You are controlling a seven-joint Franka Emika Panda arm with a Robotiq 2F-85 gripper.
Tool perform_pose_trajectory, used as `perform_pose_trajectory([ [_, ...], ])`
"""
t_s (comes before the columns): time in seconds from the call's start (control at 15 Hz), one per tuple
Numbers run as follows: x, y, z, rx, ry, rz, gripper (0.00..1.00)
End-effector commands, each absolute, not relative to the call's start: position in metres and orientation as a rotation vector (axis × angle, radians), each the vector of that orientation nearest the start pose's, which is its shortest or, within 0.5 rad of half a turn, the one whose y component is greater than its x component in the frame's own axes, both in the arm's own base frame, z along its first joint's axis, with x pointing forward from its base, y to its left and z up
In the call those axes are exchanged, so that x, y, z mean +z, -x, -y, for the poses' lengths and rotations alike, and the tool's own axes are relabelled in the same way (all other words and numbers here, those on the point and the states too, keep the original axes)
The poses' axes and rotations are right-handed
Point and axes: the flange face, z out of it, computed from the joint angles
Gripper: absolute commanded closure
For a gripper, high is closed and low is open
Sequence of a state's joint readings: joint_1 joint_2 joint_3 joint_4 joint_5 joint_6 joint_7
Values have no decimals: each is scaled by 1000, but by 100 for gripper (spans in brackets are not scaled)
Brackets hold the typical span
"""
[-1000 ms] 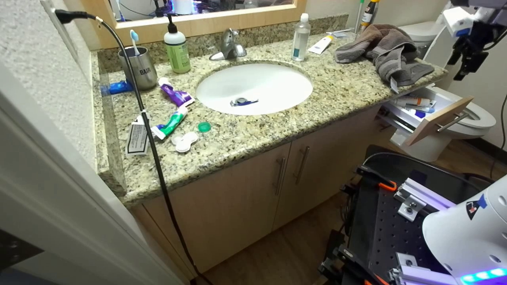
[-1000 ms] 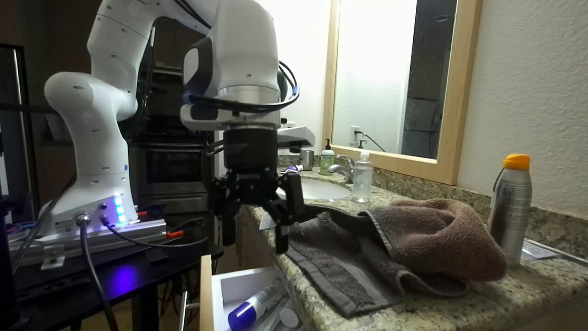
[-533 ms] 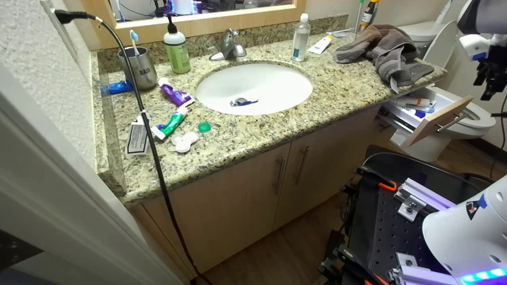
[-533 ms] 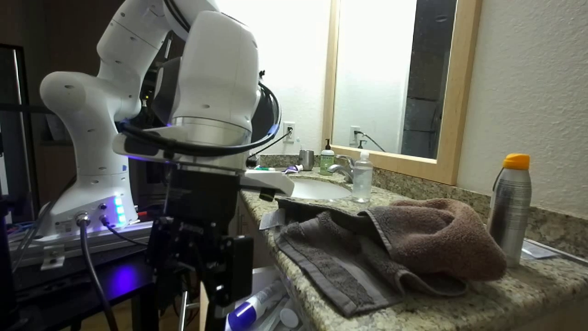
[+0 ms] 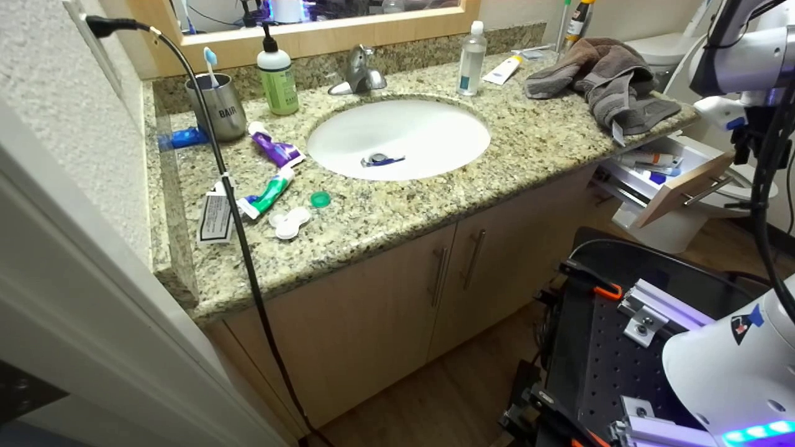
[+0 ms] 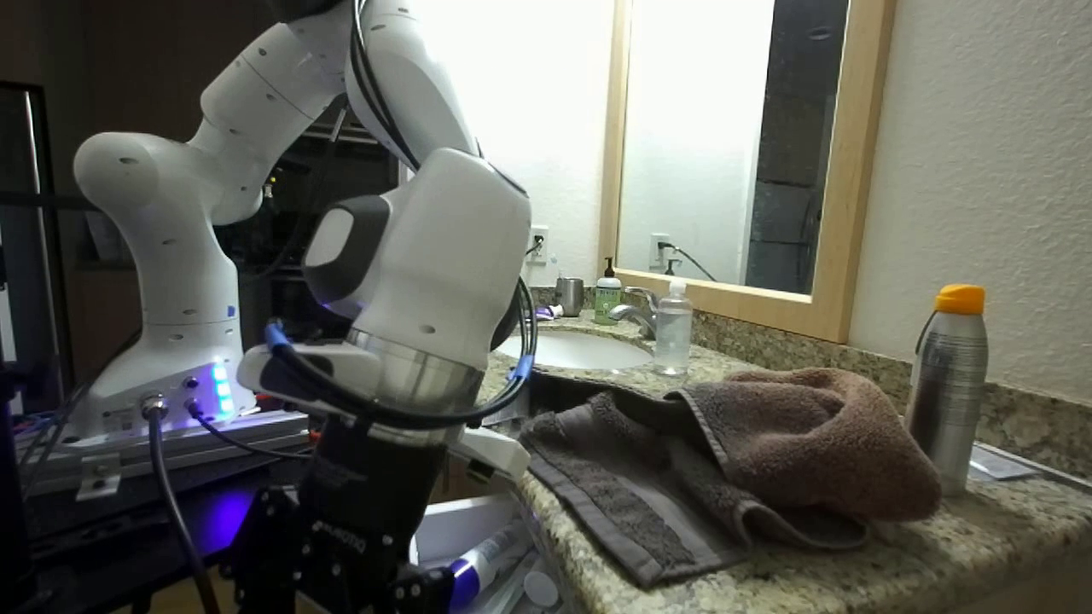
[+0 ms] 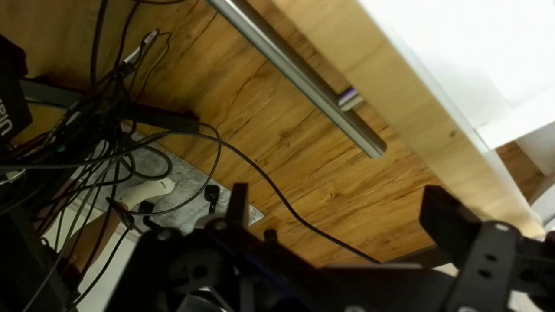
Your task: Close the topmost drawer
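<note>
In an exterior view, a steel cup [image 5: 230,102] reading "BAIR" and a green soap bottle [image 5: 282,84] with blurred print stand on the tabletop [image 5: 397,208], the top drawer [image 5: 680,189] juts out below its right end, and the tool [image 7: 334,199], marked "ROBOTIQ", is near the drawer's front, jaws spread.

One open drawer [image 5: 688,183], one towel [image 6: 768,460], two cabinet doors [image 5: 354,316], at least three tubes [image 5: 277,149]

Exterior views look along granite countertop [image 5: 397,208] from opposite ends, sharing towel [image 6: 802,443]; wrist view looks down close over drawer front [image 7: 405,108].
</note>
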State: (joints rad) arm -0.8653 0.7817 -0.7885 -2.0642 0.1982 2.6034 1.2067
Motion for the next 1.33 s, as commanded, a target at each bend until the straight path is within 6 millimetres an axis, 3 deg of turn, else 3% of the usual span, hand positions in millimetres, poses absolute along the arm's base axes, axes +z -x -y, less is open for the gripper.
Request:
perform_pose_trajectory([
  [0.0, 137, 50, 595, 291, 562, -3530, 0],
  [0.2, 136, 31, 611, 306, 754, -3379, 0],
  [0.33, 135, 25, 637, 229, 864, -3300, 0],
  [0.6, 111, 9, 663, 120, 1078, -3116, 0],
  [0.8, 89, 26, 673, 133, 1219, -2989, 0],
  [0.87, 101, 38, 652, 193, 1120, -3082, 0],
  [1.0, 90, 38, 662, 172, 1197, -3028, 0],
  [1.27, 139, 76, 649, 71, 1068, -2956, 0],
])
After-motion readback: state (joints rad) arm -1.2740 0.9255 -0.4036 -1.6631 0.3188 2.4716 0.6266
